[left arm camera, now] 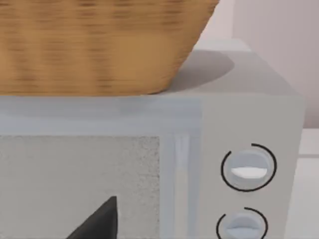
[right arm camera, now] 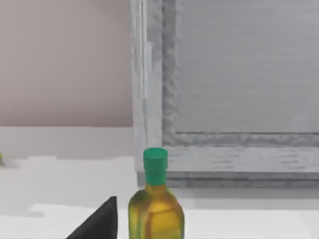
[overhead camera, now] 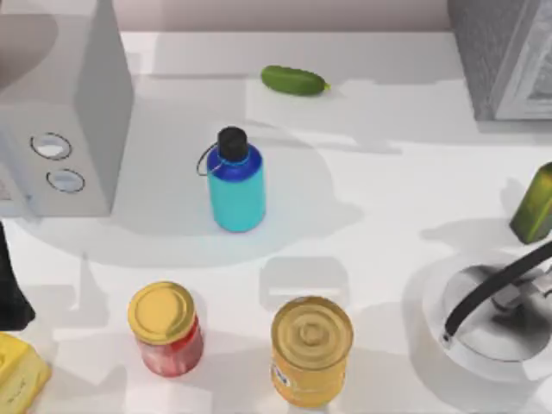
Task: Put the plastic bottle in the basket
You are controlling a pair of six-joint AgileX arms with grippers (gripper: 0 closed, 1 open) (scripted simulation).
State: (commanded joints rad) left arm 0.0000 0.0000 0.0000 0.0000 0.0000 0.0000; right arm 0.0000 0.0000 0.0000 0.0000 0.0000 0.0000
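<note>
- The bottle (overhead camera: 235, 185) stands upright near the middle of the table (overhead camera: 388, 198), untouched, with open space all around it; the pickle (overhead camera: 294, 80) lies well behind it, while the red jar (overhead camera: 166, 328) and the can (overhead camera: 311, 349) stand nearer the front.
- The basket (left arm camera: 94, 45) sits on top of the microwave (left arm camera: 249, 114) at the table's left, so the bottle must be lifted high, not slid.
- The left arm (overhead camera: 10, 293) shows as a dark shape at the left edge, parked; its wrist camera faces the microwave front. Whether its fingers are apart or closed I cannot tell.
- The right arm (overhead camera: 496, 289) rests at the right edge near the olive bottle (overhead camera: 535, 205); its finger state likewise cannot be told.
- The step in hand, as I judge it, is the reach. The left arm is closer to both bottle and basket.
- Grip the cyan body mid-height, jaws level, staying clear of the thin neck loop (overhead camera: 205, 162).
- Lift straight up, clear the microwave's top edge, then release over the basket's mouth.
- Bottle: smooth plastic cylinder, dark blue shoulder, black ribbed-looking cap (overhead camera: 232, 141); likely slippery.
- Basket: woven, tan, walls flaring upward.
- Microwave: pale grey box with two round knobs (left arm camera: 248, 168).
</note>
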